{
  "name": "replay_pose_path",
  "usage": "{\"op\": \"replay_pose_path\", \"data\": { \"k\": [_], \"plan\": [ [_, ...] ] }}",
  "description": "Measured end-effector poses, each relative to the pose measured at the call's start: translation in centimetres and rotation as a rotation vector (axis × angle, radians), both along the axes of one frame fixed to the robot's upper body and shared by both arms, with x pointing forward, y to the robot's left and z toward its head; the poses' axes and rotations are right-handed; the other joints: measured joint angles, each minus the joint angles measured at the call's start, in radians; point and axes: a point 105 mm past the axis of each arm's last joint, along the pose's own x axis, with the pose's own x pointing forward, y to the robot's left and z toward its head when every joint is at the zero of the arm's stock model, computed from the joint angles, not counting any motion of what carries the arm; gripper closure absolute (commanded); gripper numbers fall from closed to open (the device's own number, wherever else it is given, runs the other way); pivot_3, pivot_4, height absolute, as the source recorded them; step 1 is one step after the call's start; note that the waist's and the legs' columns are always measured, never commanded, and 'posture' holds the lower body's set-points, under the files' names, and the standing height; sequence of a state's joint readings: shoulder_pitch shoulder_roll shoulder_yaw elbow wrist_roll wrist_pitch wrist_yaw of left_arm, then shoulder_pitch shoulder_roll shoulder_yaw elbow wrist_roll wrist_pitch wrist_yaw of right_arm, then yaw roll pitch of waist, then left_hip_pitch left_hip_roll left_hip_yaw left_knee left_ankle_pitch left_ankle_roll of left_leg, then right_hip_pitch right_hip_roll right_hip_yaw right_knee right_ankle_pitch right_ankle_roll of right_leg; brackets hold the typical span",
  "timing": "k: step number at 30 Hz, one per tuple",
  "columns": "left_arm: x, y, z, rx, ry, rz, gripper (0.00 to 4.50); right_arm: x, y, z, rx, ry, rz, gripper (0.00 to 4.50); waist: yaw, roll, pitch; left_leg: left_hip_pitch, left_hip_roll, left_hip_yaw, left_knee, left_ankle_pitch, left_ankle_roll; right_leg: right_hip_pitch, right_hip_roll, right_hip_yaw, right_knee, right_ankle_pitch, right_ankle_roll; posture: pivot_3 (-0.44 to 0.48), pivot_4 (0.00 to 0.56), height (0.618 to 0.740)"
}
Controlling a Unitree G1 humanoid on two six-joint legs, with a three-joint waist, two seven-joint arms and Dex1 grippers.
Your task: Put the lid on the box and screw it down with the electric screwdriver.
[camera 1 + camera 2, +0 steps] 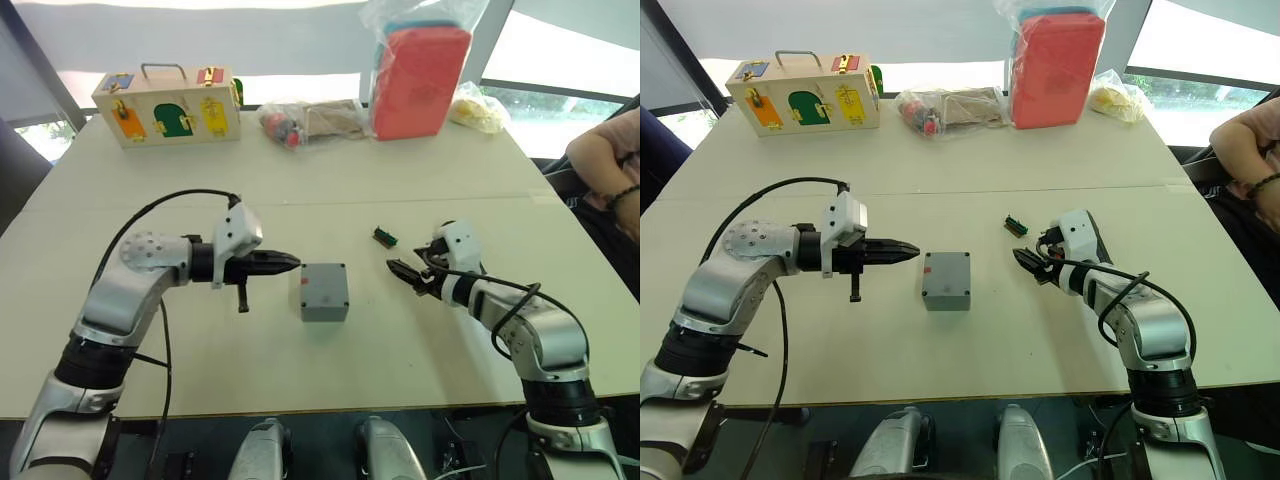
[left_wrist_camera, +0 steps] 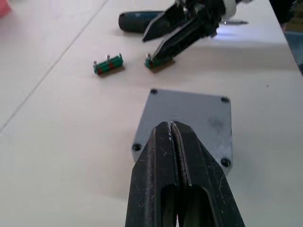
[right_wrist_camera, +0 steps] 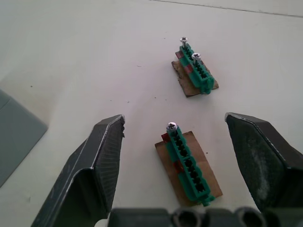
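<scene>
Across table (image 1: 200,370), clutter along far edge: wooden case (image 1: 168,104) far left, bagged red pack (image 1: 420,80) right of centre, person's arm (image 1: 605,160) at right edge. Nearer, at centre, box (image 1: 324,292) standing alone, lid (image 2: 189,118) already seated on top, flat face up, corner holes visible. Just left of box, left gripper (image 1: 290,263) level and pointing at it, fingers pressed together on nothing, tip near box but apart from it. Right of box, right gripper (image 1: 403,275) low over table, fingers spread wide and empty. Judged from this: lid step done, fastening step in hand, beginning with fetching a screw. Next move likely to call for closing the right fingers neatly on the standing screw without tipping its holder, then carrying it to a corner hole; screwdriver to be picked up after. From head views, one green block (image 1: 385,237) plain beyond right gripper. From right wrist view, more: a second green block (image 3: 187,163) lying between the spread fingers with one screw (image 3: 172,126) upright at its far end, and two screws on the farther block. From left wrist view, something else again: screwdriver (image 2: 142,21) lying on table beyond right gripper, glow of light near its bit. Impossible to tell whether any lid hole already holds a screw.
</scene>
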State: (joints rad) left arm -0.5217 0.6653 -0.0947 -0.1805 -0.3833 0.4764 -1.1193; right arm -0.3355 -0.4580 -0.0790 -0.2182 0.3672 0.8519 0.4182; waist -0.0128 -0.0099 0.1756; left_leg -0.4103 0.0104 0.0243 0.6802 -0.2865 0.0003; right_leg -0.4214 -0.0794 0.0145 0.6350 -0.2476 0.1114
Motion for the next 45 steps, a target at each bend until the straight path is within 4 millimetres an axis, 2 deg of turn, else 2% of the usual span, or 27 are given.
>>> {"op": "replay_pose_path", "data": {
  "k": [12,15,20,21,23,31,38,42,44,45],
  "plan": [
    [0.1,-0.4,0.0,-0.017,0.004,0.006,4.50,0.4,0.2,-0.6,0.001,-0.009,-0.009,1.04,0.001,0.000,0.000,0.000,0.000,0.000,0.000,0.000,0.000,0.000,0.000,0.000,0.000,0.000,0.000,0.000,0.150,0.730],
    [0.1,-0.5,-0.1,-0.017,0.004,0.004,4.50,0.4,0.1,-0.8,0.003,0.000,-0.014,1.59,0.000,0.000,0.000,0.000,0.000,0.000,0.000,0.000,0.000,0.000,0.000,0.000,0.000,0.000,0.000,0.000,0.150,0.730],
    [0.2,-0.5,0.1,-0.018,0.000,0.006,4.50,0.5,0.1,-1.0,0.000,0.005,-0.017,3.47,0.001,0.000,0.000,0.000,0.000,0.000,0.000,0.000,0.000,0.000,0.000,0.000,0.000,0.000,0.000,0.000,0.150,0.730],
    [0.2,-0.5,0.1,-0.018,-0.002,0.006,4.50,0.5,0.1,-1.0,0.000,0.004,-0.017,4.01,0.001,0.000,0.000,0.000,0.000,0.000,0.000,0.000,0.000,0.000,0.000,0.000,0.000,0.000,0.000,0.000,0.150,0.730],
    [0.3,-0.6,0.3,-0.019,-0.007,0.009,4.50,0.6,0.1,-0.8,0.000,0.000,-0.016,4.44,0.000,0.000,0.000,0.000,0.000,0.000,0.000,0.000,0.000,0.000,0.000,0.000,0.000,0.000,0.000,0.000,0.150,0.730],
    [0.5,-0.6,0.5,-0.023,-0.016,0.016,4.50,0.6,0.3,-0.3,0.005,-0.013,0.000,4.44,0.001,0.000,0.000,0.000,0.000,0.000,0.000,0.000,0.000,0.000,0.000,0.000,0.000,0.000,0.000,0.000,0.150,0.730],
    [0.5,-0.7,0.4,-0.027,-0.015,0.015,4.50,-0.1,0.4,2.0,-0.002,-0.063,0.047,4.44,0.001,0.000,0.000,0.000,0.000,0.000,0.000,0.000,0.000,0.000,0.000,0.000,0.000,0.000,0.000,0.000,0.150,0.730],
    [0.5,-0.6,0.3,-0.026,-0.014,0.015,4.50,-1.7,3.7,6.0,0.017,-0.128,0.233,4.44,-0.003,0.000,0.000,0.000,0.001,0.000,0.000,0.000,0.000,0.000,0.001,0.000,0.000,0.000,0.000,0.000,0.150,0.730],
    [0.5,-0.6,0.3,-0.026,-0.014,0.015,4.50,-2.2,5.3,6.9,0.032,-0.141,0.287,4.44,-0.001,0.000,0.000,0.000,0.001,-0.001,0.000,0.000,0.000,0.000,0.002,-0.001,0.000,0.000,0.000,0.000,0.150,0.730],
    [0.5,-0.6,0.3,-0.026,-0.013,0.015,4.50,-2.5,6.1,6.7,0.042,-0.124,0.310,4.44,-0.001,0.000,0.000,0.000,0.001,-0.001,0.000,0.000,0.000,0.000,0.002,0.000,0.000,0.000,0.000,0.000,0.150,0.730]
  ]
}}
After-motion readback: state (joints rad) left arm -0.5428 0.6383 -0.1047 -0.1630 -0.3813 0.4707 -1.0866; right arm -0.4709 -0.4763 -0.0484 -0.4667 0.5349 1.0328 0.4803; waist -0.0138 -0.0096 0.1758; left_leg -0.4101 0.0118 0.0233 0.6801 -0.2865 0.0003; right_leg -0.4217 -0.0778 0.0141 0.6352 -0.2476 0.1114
